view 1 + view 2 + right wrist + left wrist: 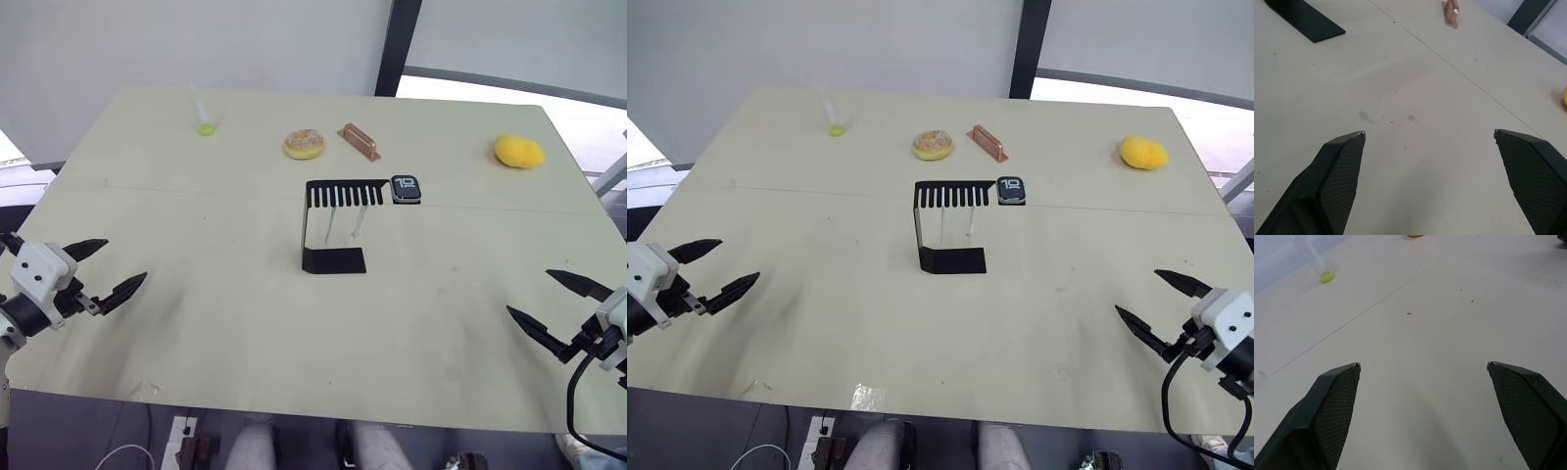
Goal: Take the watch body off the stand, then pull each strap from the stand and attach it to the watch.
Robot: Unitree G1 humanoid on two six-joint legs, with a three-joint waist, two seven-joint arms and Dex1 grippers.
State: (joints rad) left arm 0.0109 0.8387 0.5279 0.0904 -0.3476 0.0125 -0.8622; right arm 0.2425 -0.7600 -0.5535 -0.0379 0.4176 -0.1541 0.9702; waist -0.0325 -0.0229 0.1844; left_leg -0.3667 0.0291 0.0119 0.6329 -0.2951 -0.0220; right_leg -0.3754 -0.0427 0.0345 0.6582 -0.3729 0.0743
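Observation:
The black stand rises from the middle of the table, its slotted top plate pointing right. On the right end of that plate sits the watch body, black with light digits. Two thin white straps hang down from the comb slots. My left gripper hovers open near the table's left front edge, far from the stand, with nothing between its fingers. At the right front edge my right gripper is open too, fingers empty.
Along the far side lie a clear tube with a yellow-green cap, a doughnut, a copper-coloured bar and a yellow lump. The table's front edge runs just below both grippers.

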